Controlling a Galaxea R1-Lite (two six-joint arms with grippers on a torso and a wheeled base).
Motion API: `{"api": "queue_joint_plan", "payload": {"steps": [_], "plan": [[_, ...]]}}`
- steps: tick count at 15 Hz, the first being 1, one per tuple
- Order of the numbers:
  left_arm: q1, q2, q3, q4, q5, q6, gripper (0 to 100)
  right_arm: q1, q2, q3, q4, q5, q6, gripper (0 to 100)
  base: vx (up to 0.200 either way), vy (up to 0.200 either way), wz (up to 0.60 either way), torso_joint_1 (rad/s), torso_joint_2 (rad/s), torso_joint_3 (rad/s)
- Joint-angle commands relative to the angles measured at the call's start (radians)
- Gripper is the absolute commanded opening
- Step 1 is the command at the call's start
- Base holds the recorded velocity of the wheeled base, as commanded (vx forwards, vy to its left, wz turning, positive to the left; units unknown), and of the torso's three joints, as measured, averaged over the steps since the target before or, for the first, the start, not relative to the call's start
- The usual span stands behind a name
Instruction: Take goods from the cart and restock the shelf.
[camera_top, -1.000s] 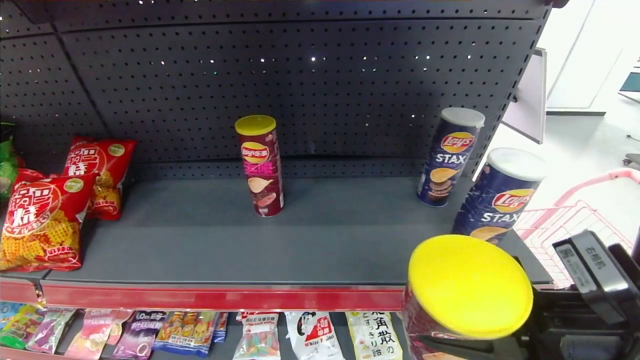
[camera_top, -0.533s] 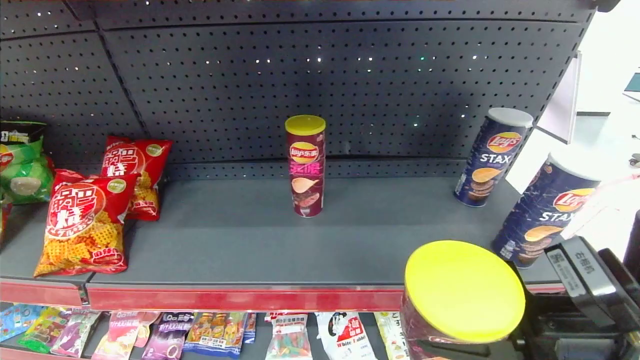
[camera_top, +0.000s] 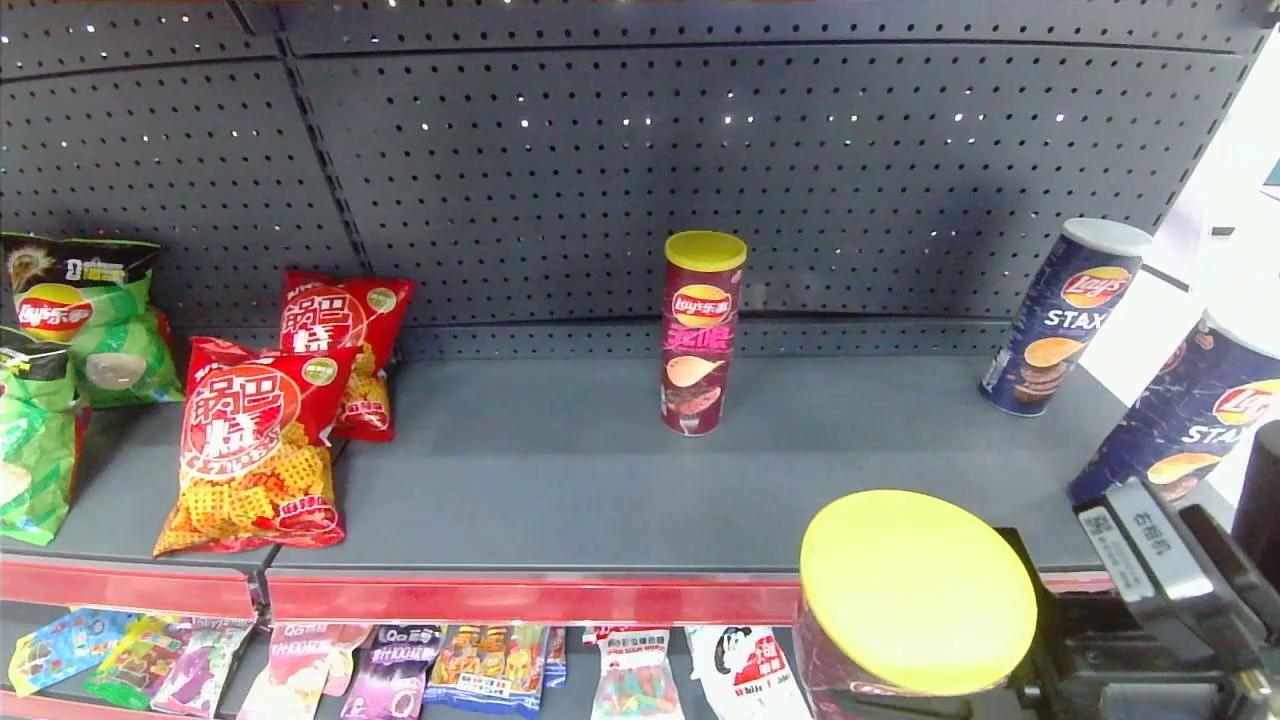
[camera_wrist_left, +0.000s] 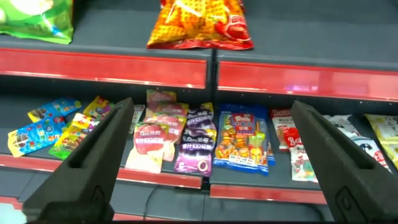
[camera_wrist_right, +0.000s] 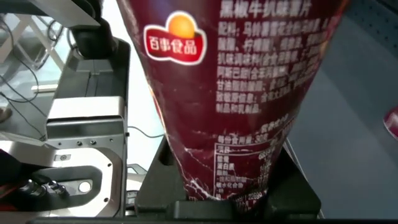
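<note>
- Chip can (camera_top: 917, 592), yellow lid: upright, clamped in right gripper (camera_wrist_right: 219, 198), just before the shelf (camera_top: 560, 490) front edge.
- Handling: probably light, stiff, smooth-walled and crushable; hold mid-body.
- Left gripper (camera_wrist_left: 210, 158): fingers wide, empty.

— What print can you see?
— On my held can (camera_wrist_right: 236, 93), a red badge with white characters to the left of columns of small white print. The maroon can (camera_top: 702, 335) on the shelf (camera_top: 560, 480) bears a round logo over pink characters; each of the blue cans (camera_top: 1060, 315), a logo above white capitals.
— And the bags?
— The red bags (camera_top: 255, 450): big white characters in a circle.
</note>
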Motion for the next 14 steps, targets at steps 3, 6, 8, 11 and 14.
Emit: {"api": "queue_joint_plan", "payload": {"steps": [3,6,8,11,14], "plan": [[0.000,0.000,0.000,0.000,0.000,0.001,100,-0.002,0.002,0.004,0.000,0.000,0.000,0,0.000,0.000,0.00,0.000,0.00,0.000],[0.000,0.000,0.000,0.000,0.000,0.001,100,-0.004,0.001,0.020,-0.002,0.000,0.000,0,0.067,0.000,0.00,0.001,0.00,0.001],[0.000,0.000,0.000,0.000,0.000,0.001,100,-0.004,0.002,0.028,-0.002,0.002,-0.002,0,0.200,0.000,0.00,-0.005,0.00,0.002],[0.000,-0.002,0.000,0.000,0.000,0.001,100,-0.004,0.002,0.030,-0.002,0.002,-0.002,0,0.067,0.000,0.00,-0.001,0.00,0.001],[0.000,0.000,0.000,0.000,0.000,0.001,100,-0.002,0.001,0.028,-0.002,0.000,0.000,0,0.000,0.000,0.00,0.000,0.00,0.000]]}}
